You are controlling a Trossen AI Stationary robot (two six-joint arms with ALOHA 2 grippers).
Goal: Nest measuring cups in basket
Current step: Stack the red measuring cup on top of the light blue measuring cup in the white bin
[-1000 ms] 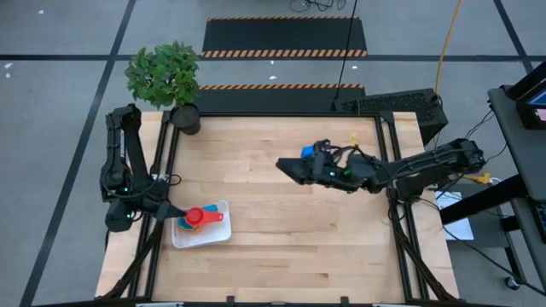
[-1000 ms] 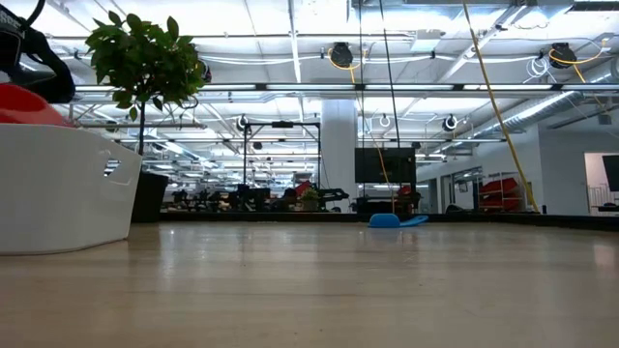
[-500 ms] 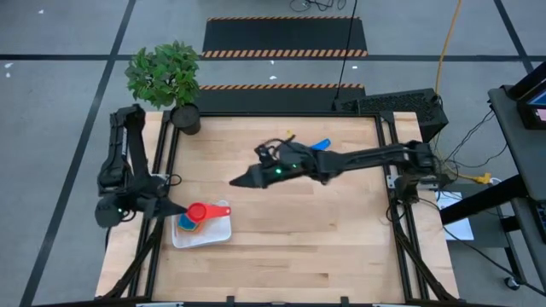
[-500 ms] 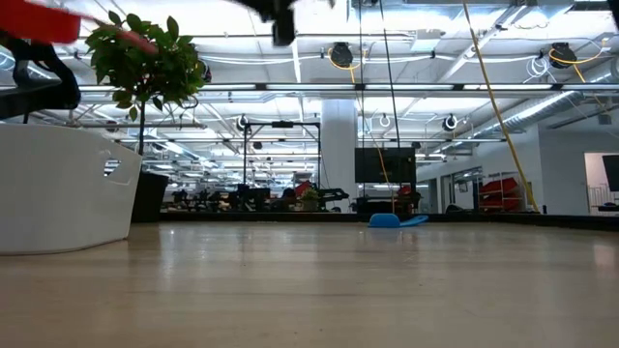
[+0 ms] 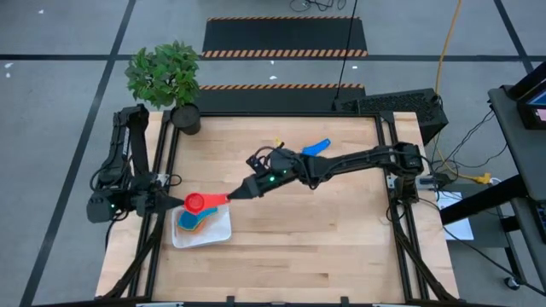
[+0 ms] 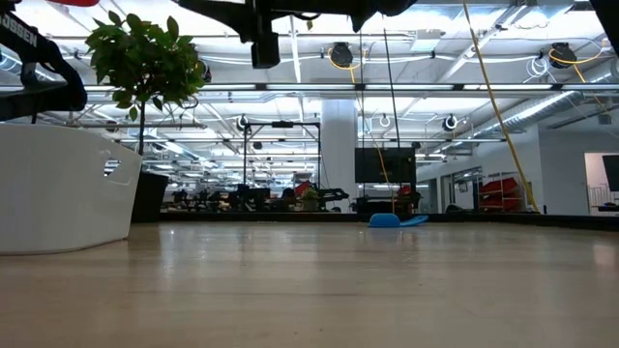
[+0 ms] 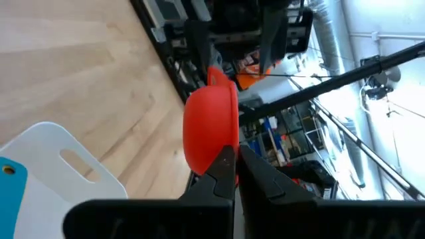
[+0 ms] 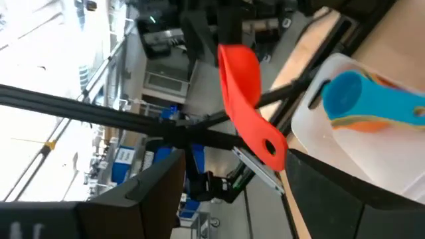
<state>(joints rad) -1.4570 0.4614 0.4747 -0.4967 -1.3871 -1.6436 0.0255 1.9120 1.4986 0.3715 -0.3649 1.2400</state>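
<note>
My left gripper [image 5: 177, 202] is shut on a red measuring cup [image 5: 195, 203], held above the white basket [image 5: 220, 232] near the table's left edge. The cup's flat handle [image 5: 217, 199] points toward the table's right. My right gripper [image 5: 234, 195] is open, its fingers standing on either side of the handle's free end [image 8: 273, 149]; I cannot tell whether they touch it. In the basket lie a light blue cup [image 8: 345, 97] and an orange one [image 8: 372, 123] under it. A dark blue cup [image 5: 317, 147] rests on the table at the far side. My left gripper pinches the red cup's bowl at its edge [image 7: 222, 151] between the two shut fingers, on the side away from the handle. The fingers come in level from the table's left. The cup is lifted clear of the basket, its handle sticking out to the right.
A potted plant [image 5: 175, 85] stands at the table's far left corner. The basket's white wall [image 6: 58, 188] fills the left of the low view. Bare wood lies across the table's middle, near side and right.
My left gripper has raised the red cup out of the basket, and it now hangs above it. My right gripper has swung from the far right toward the table's left and down, reaching the cup's handle, its fingers still wide apart.
</note>
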